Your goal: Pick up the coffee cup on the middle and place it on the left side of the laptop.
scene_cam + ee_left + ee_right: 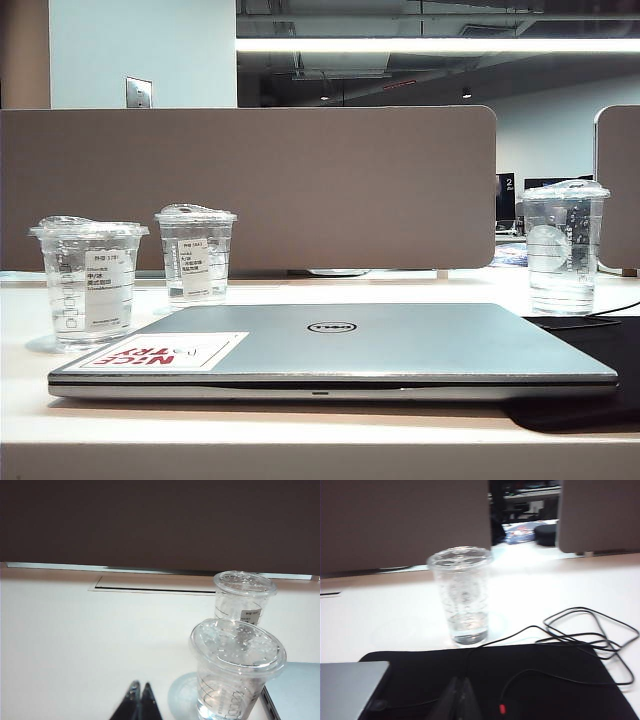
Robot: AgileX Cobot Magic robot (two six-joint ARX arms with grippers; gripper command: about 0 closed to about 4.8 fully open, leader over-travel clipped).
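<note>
The coffee cup (pixel 88 285) is a small clear lidded cup with a straight white label and faint printed boxes. It stands upright on the table just left of the silver Dell laptop (pixel 340 345), which lies closed. In the left wrist view the coffee cup (pixel 237 675) stands beside the laptop's corner (pixel 295 692). My left gripper (pixel 140 685) is shut and empty over bare table, apart from the cup. My right gripper (pixel 462 680) is also shut and empty. It hovers over a black mat by the laptop's other corner (pixel 350 685). Neither gripper shows in the exterior view.
A twin clear cup (pixel 195 255) with a tilted label stands behind the coffee cup. A taller clear cup (pixel 565 250) stands at the right, beyond the black mat (pixel 545 680). A looped black cable (pixel 585 635) lies across the mat. A grey partition (pixel 250 190) closes the table's far edge.
</note>
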